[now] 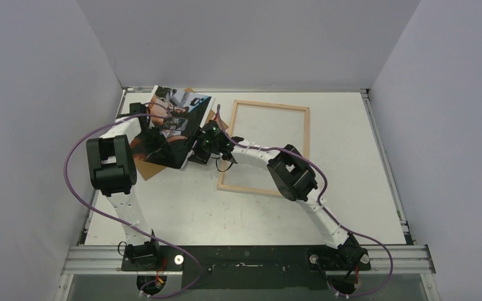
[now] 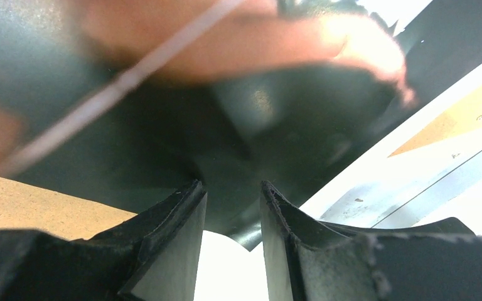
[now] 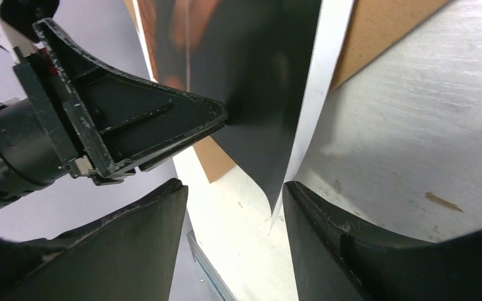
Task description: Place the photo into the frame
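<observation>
Pickup step, seemingly — the photo stands tilted over the hardboard, left of the frame, the right gripper with jaws spread astride its lower corner, the left gripper unreadable, gripping or not — next: pinch firmly, carry right.

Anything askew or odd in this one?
Yes. The photo stands tilted and curling above the brown hardboard sheet at the back left, its lower corner hanging between the open fingers of the right gripper. The frame lies slightly skewed on the table.
</observation>
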Motion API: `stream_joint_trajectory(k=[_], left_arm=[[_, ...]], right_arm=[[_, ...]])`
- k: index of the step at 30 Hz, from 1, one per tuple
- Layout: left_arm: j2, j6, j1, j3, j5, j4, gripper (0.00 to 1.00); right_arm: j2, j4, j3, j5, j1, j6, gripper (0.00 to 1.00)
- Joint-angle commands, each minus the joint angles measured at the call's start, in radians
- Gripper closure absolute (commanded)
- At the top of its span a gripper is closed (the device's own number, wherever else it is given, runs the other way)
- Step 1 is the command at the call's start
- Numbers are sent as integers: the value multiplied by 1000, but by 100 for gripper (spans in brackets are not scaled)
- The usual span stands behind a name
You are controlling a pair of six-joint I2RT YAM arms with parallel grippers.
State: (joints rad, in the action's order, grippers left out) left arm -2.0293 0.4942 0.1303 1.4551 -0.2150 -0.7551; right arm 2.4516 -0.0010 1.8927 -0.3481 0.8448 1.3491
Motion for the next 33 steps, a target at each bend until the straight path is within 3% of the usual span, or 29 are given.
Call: stream_joint_trajectory(k=[1, 5, 12, 33], left_arm=[[-5, 8, 3, -13, -8, 22, 65], [-4, 10, 3, -16, -8, 25, 65], [-10, 15, 2, -21, -20, 27, 66], [-17, 18, -1, -47, -73, 43, 72]], right_arm=[[-30, -75, -8, 70, -5, -17, 43], [-43, -184, -4, 119, -15, -54, 43], [-8, -218, 41, 117, -15, -72, 43], [83, -139, 106, 109, -12, -44, 47]])
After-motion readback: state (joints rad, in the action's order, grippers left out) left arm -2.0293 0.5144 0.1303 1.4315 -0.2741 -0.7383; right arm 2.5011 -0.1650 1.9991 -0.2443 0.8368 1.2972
